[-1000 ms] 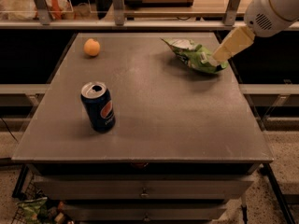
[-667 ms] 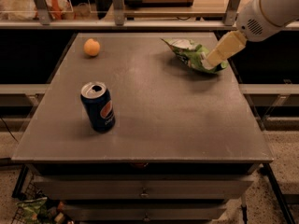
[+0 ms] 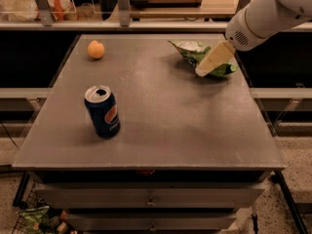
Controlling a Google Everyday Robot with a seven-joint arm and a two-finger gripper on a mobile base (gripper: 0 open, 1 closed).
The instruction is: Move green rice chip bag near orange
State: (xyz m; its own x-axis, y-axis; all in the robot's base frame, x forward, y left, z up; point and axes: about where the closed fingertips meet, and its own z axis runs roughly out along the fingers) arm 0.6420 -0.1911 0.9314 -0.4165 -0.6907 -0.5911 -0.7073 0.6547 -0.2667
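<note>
Reaching onto the green rice chip bag (image 3: 191,49) at the far right of the tabletop (image 3: 175,126), the end effector (image 3: 202,70) seems set to grasp; it holds nothing yet, and whether it is open or closed cannot be told. The orange (image 3: 96,49) sits far left, well apart.

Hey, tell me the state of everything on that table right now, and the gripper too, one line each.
green rice chip bag: crumpled, lying at far right, apart from the orange.
orange: whole, resting at far left.
blue soda can: upright, top opened.
gripper: at the bag's middle, holding nothing yet, open or closed unclear.
</note>
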